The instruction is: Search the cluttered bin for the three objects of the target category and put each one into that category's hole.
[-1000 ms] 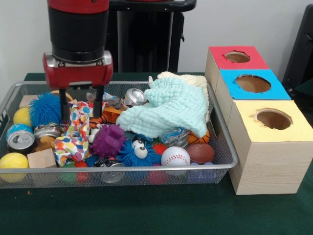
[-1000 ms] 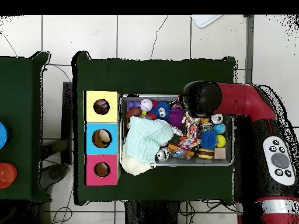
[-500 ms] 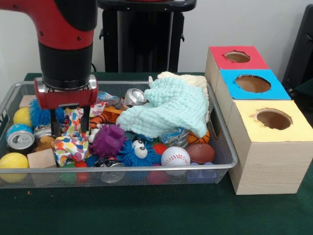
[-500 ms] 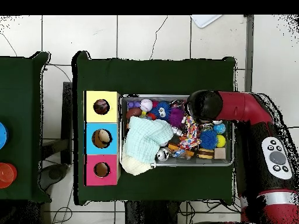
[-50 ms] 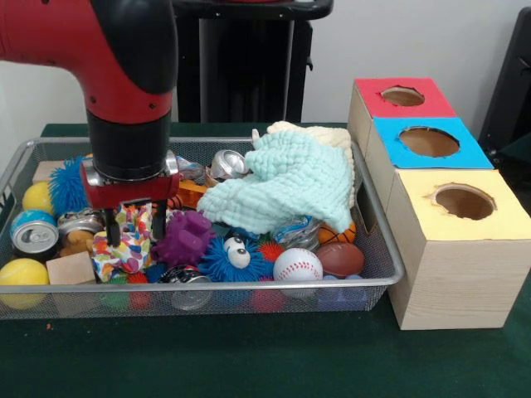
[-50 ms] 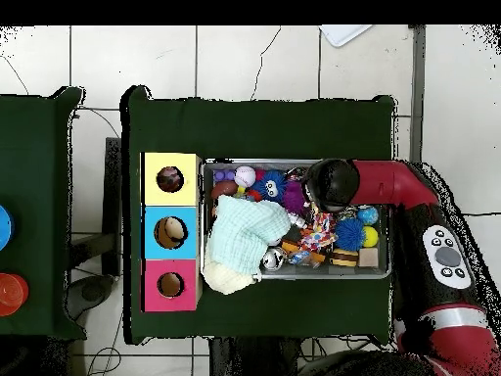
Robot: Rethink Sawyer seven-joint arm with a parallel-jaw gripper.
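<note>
A wire mesh bin [image 5: 390, 249] holds a heap of toys, cans and cloths. My gripper [image 5: 134, 232] is low in the bin's left part, open, its two fingers pushed down on either side of a multicoloured spotted cloth [image 5: 124, 250]. A purple spiky ball [image 5: 187, 236] sits just right of it and a blue spiky ball [image 5: 68, 184] behind it to the left. Three boxes with round holes stand right of the bin: red [image 5: 369, 93], blue [image 5: 390, 137], yellow [image 5: 506, 220]. In the overhead view the arm's head [image 6: 331, 184] hides the gripper above the spotted cloth [image 6: 318, 233].
A mint green cloth [image 5: 290, 182] over a cream one covers the bin's right rear. A baseball [image 5: 297, 265], a brown football [image 5: 340, 259], a blue googly-eyed ball [image 5: 232, 257], cans [image 5: 33, 235], yellow balls [image 5: 22, 272] and a wooden block [image 5: 70, 268] lie around.
The gripper has come down and toward the bin's front, from above the blue spiky ball onto the spotted cloth; its fingers now stand closer together.
</note>
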